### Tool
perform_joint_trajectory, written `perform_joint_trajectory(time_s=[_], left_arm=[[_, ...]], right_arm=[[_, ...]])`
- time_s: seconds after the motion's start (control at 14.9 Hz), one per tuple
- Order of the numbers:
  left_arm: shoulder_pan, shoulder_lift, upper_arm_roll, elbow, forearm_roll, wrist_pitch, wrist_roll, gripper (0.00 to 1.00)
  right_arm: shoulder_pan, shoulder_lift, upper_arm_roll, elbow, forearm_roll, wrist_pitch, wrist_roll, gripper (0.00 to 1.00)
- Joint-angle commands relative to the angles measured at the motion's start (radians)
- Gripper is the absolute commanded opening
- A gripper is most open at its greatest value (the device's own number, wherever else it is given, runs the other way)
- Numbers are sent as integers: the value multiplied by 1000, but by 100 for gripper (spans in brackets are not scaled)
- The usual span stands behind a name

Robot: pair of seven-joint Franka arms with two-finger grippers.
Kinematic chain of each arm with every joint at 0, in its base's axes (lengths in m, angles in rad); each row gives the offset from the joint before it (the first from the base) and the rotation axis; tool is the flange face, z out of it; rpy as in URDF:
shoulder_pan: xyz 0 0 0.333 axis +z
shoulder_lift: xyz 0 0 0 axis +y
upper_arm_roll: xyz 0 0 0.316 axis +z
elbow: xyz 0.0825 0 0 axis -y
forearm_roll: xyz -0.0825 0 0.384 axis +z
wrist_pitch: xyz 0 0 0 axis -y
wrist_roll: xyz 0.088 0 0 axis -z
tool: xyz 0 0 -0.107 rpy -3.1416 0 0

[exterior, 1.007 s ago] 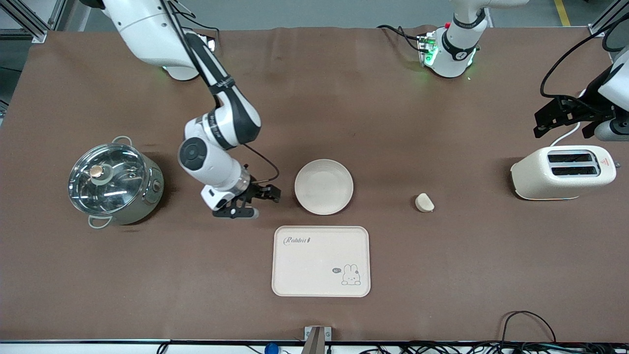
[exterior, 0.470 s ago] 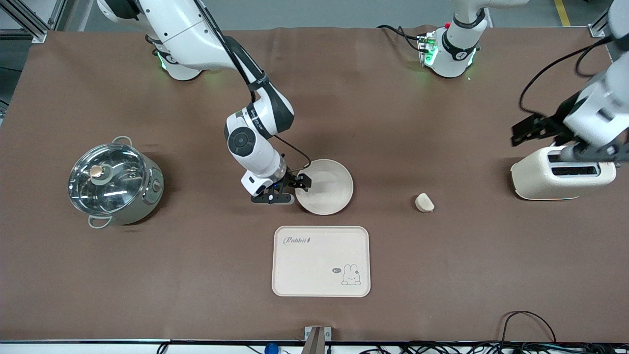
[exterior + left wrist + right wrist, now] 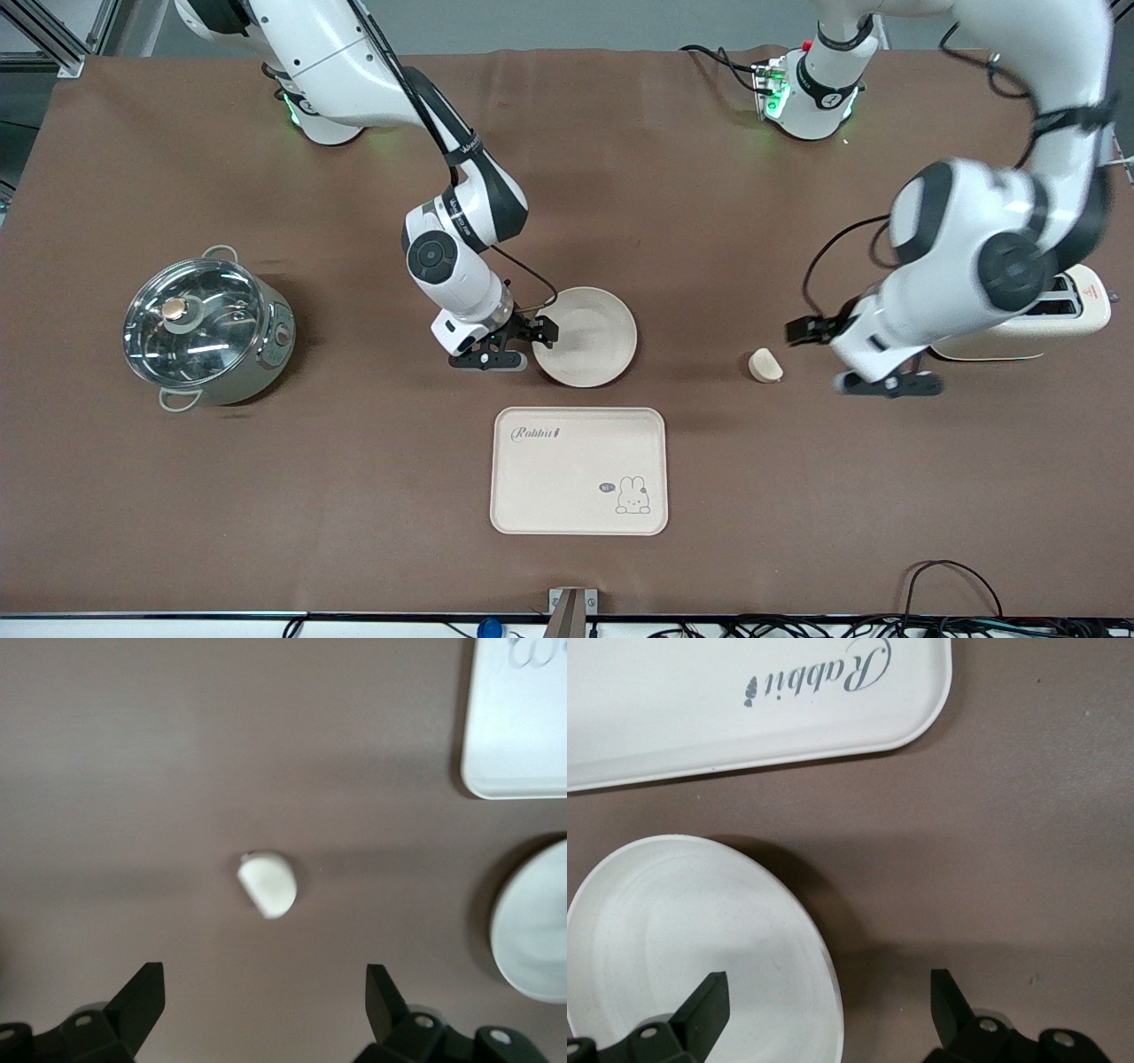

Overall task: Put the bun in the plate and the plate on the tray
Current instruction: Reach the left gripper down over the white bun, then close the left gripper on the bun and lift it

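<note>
The bun (image 3: 765, 365) lies on the brown table between the plate (image 3: 592, 341) and the toaster. It also shows in the left wrist view (image 3: 267, 884). My left gripper (image 3: 817, 358) is open and well above the table beside the bun, toward the left arm's end, with the bun ahead of its fingertips (image 3: 142, 992). My right gripper (image 3: 538, 346) is open and straddles the plate's rim (image 3: 824, 966) at the right arm's side. The tray (image 3: 549, 478) lies nearer the front camera than the plate, and its corner shows in the right wrist view (image 3: 744, 700).
A steel pot with a glass lid (image 3: 205, 330) stands toward the right arm's end. A cream toaster (image 3: 1076, 312) stands toward the left arm's end, partly hidden by the left arm. Cables run along the table's front edge.
My left arm swung from over the toaster down to beside the bun. My right gripper moved from beside the pot's side onto the plate's rim and then held there.
</note>
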Motion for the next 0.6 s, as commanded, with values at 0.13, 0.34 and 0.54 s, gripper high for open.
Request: perform_joint_trajectory(time_s=[0.13,0.34,0.54], left_arm=[[0,107,-9,-105,54,210,19,100],[0,113,-11,-205,68,346,19,100],[0,121,-14,-239,67,407,17,96]], right_arm=[[1,-2,0,-5,23,10,3,100],[3,-4,0,-27,23,33,2,100],[3,-4,0,-39,23,48,2,100]])
